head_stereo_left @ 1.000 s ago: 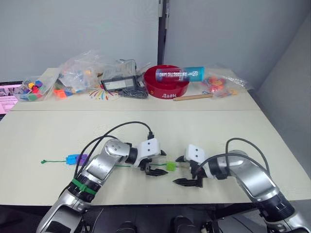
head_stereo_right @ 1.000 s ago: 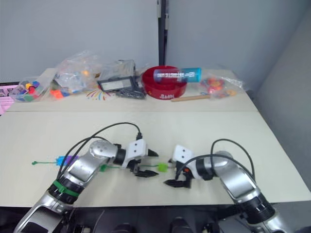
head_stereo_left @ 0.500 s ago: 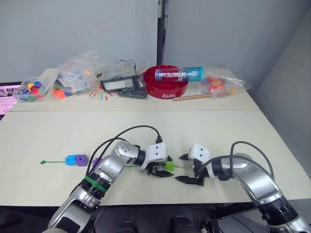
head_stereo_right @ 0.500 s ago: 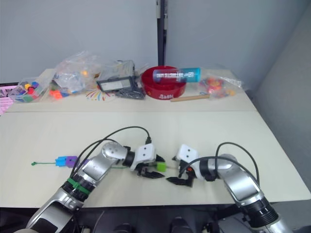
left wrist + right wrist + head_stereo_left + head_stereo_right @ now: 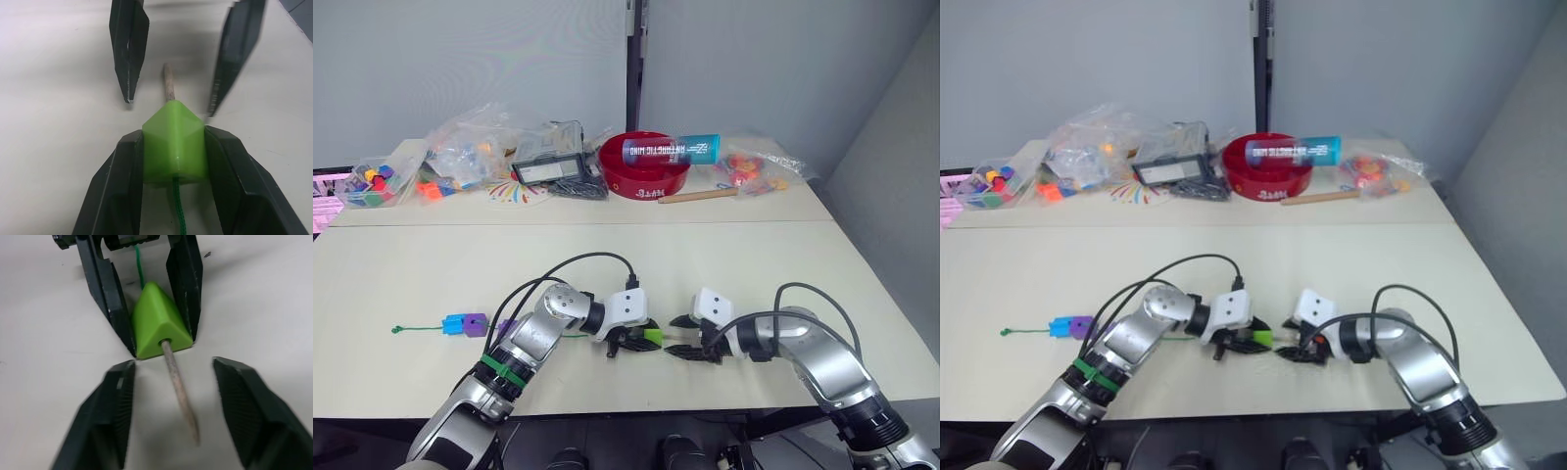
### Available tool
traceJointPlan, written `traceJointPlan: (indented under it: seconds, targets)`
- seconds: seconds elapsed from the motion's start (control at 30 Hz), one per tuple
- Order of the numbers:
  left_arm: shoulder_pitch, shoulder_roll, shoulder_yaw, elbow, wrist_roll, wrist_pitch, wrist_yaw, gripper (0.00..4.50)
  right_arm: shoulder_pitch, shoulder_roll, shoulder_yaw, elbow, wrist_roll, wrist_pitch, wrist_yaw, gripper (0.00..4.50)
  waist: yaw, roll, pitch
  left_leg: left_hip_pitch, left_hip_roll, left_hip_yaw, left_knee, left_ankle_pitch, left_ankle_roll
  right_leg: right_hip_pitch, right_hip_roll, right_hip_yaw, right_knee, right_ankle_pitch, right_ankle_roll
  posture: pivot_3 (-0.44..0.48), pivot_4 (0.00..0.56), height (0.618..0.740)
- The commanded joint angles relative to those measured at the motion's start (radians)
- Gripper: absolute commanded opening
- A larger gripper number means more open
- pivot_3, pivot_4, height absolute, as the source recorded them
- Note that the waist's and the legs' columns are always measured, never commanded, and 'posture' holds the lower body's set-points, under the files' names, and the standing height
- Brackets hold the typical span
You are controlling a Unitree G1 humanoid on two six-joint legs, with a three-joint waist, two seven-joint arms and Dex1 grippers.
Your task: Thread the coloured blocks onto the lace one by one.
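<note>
Pinching the light green block [image 5: 173,147], my left claw [image 5: 631,345] has the lace [image 5: 180,387] tip poking through; right claw [image 5: 690,352], at three o'clock, gapes to pull. Blue and purple blocks [image 5: 467,324] already threaded.

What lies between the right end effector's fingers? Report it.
The lace's pale tip, poking out of the light green block; bare table either side, per the right wrist view.

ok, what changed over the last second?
The left gripper, shut on the light green block, moved right toward the right gripper, whose open fingers closed in around the lace tip. Blue and purple blocks stayed put.
</note>
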Motion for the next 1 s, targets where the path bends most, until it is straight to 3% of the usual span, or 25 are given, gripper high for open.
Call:
traceJointPlan:
  seconds: [0.03,0.17,0.4,0.73,1.0]
  targets:
    - [0.02,0.017,-0.028,0.005,0.023,0.002,-0.025,1.33,-0.012,0.004,-0.003,-0.005,0.006,-0.025,-0.001,1.25,0.0,0.0,0.0,0.0,0.0,0.0,0.0,0.0,0.0,0.0,0.0,0.0,0.0,0.0,0.0,0.0,0.15,0.731]
    - [0.017,0.019,-0.027,0.008,0.023,0.0,-0.028,1.33,-0.022,0.008,0.0,-0.009,0.008,-0.023,0.001,0.0,-0.001,0.0,0.0,0.0,0.0,0.0,0.0,0.0,0.0,0.0,0.0,0.0,0.0,0.0,0.0,0.0,0.15,0.731]
    - [0.027,0.062,-0.002,-0.01,0.017,0.004,-0.036,1.33,-0.023,0.006,-0.003,-0.01,0.009,-0.048,0.006,0.0,-0.004,0.0,0.0,0.0,0.0,0.0,0.0,0.0,0.0,0.0,0.0,0.0,0.001,0.0,0.0,0.0,0.15,0.731]
    - [0.121,0.309,0.109,-0.114,0.0,0.005,-0.075,1.33,-0.045,-0.017,-0.017,0.005,0.018,-0.102,0.037,0.0,-0.028,0.0,0.0,0.002,0.002,0.001,0.0,0.0,0.0,0.0,0.002,0.001,0.003,0.0,0.0,0.0,0.15,0.731]
    - [0.2,0.454,0.172,-0.025,0.005,-0.101,-0.104,1.33,-0.017,-0.031,-0.018,-0.012,0.023,-0.111,0.059,0.0,-0.027,0.0,0.0,0.003,0.002,0.001,0.0,0.0,0.0,0.0,0.002,0.001,0.003,0.0,-0.001,0.0,0.15,0.731]
